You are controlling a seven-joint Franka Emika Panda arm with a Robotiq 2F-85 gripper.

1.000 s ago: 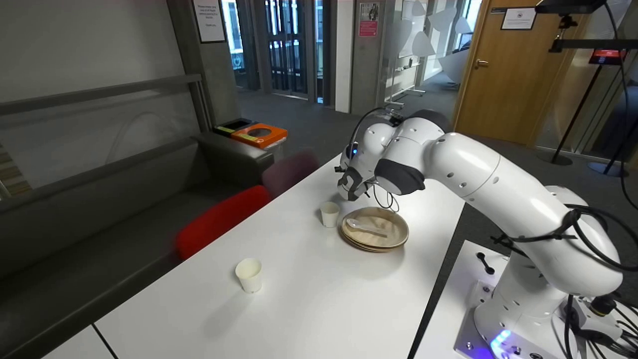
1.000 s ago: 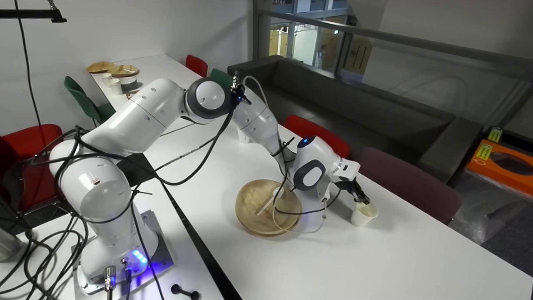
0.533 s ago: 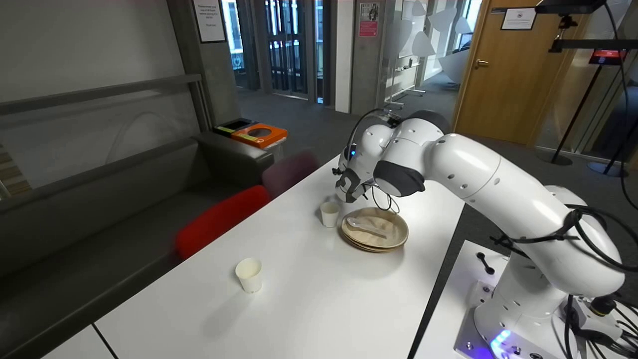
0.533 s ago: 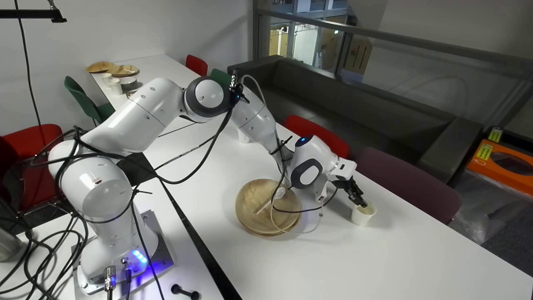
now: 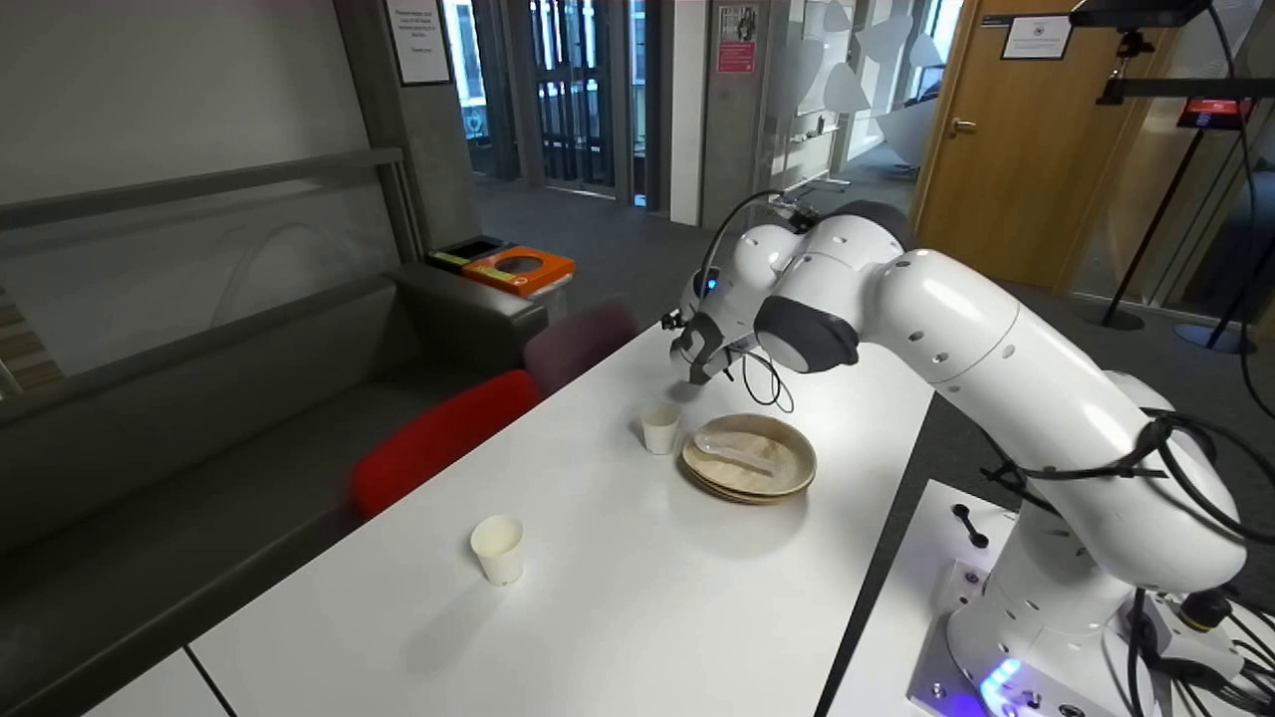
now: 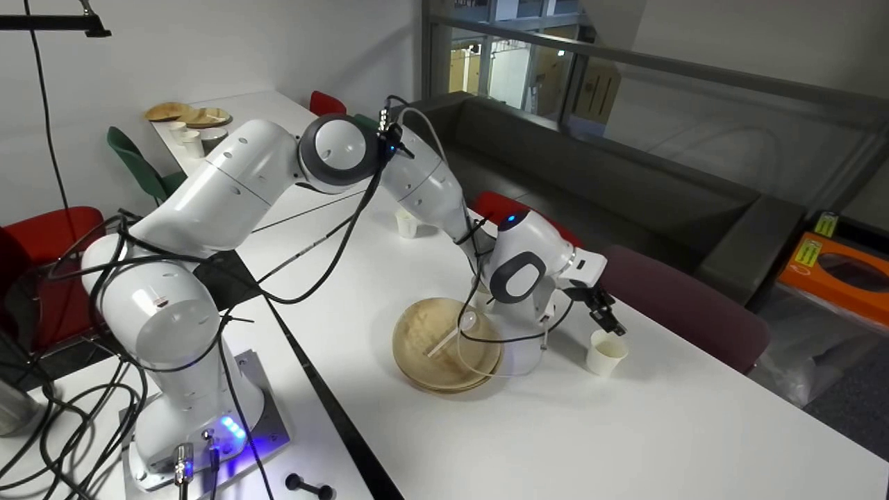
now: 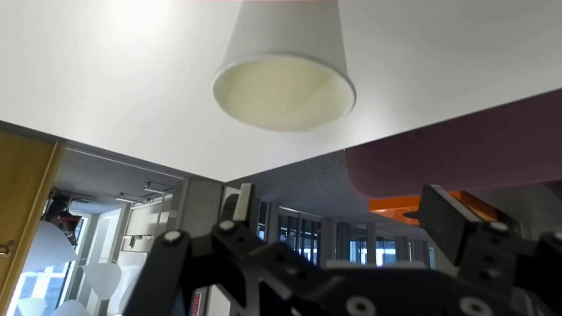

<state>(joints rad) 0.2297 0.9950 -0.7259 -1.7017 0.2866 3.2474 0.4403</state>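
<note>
In the wrist view, which stands upside down, my gripper (image 7: pixel 339 192) is open, its fingers wide apart with nothing between them. A white paper cup (image 7: pixel 285 94) stands upright on the table beyond the fingertips, apart from them. In an exterior view the gripper (image 6: pixel 612 325) hangs just above and beside this cup (image 6: pixel 604 357). The arm hides that cup elsewhere. A second white cup (image 5: pixel 660 430) stands near stacked wooden plates (image 5: pixel 787 478), which carry a pale spoon (image 5: pixel 735 455). A third cup (image 5: pixel 500 550) is farther along the table.
The white table (image 5: pixel 618 617) runs along a dark sofa (image 5: pixel 249 428). A purple chair (image 6: pixel 680 305) and a red chair (image 5: pixel 443 438) stand at its edge. An orange-topped bin (image 6: pixel 840 274) is beyond. Cables (image 6: pixel 347 243) hang from the arm. A back table (image 6: pixel 250 111) holds more tableware.
My gripper was down at the cup's rim. It has opened and risen clear, with the forearm lifting too. The cup shifted slightly and now stays standing on the table.
</note>
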